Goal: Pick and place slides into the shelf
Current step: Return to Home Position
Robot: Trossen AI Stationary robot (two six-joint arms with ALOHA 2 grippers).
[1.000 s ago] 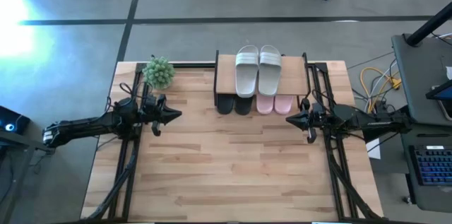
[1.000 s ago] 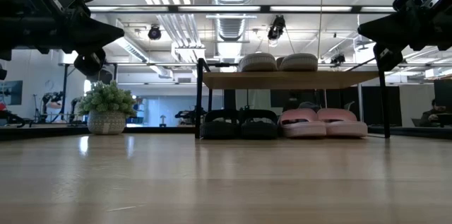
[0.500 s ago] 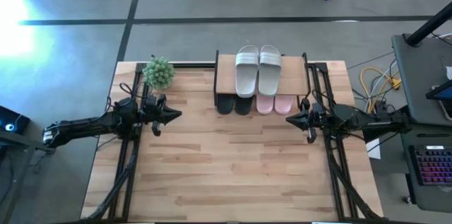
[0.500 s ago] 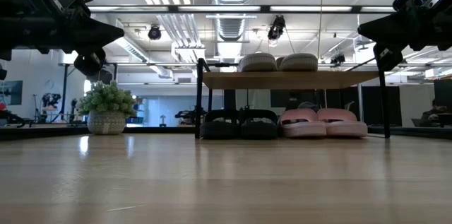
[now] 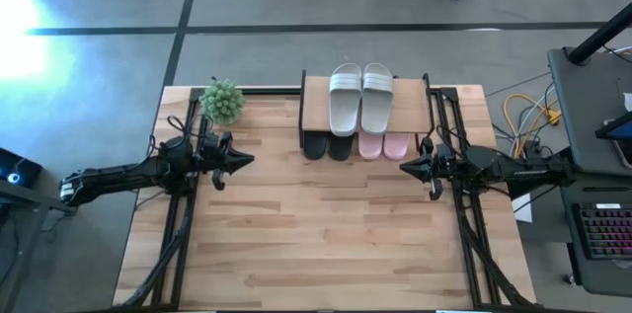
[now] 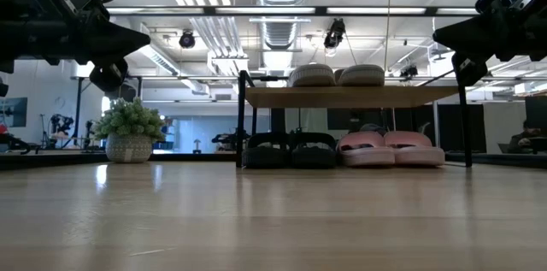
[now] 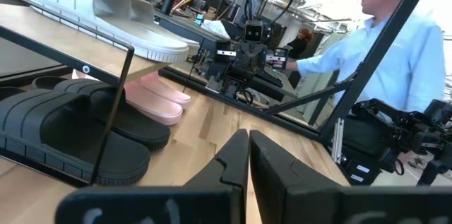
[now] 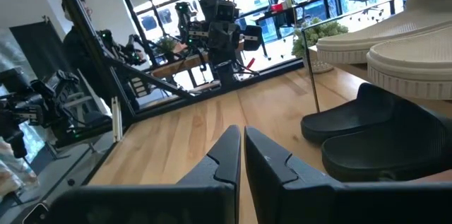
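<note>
1. On the shelf [image 5: 314, 106] top, the grey slides [image 5: 361, 98] are lying side by side.
2. Underneath, the black slides [image 5: 328, 146] and pink slides [image 5: 383, 146] are sitting.
3. Left gripper [image 5: 249, 160] and right gripper [image 5: 403, 168] are hovering either side, fingers closed, gripping nothing.

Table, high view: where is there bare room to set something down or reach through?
The near half of the table is bare, as is the strip between the left gripper and the right gripper. A smaller gap lies between the plant and the shelf. Crowded: the shelf, grey slides on top, black slides and pink slides underneath.
</note>
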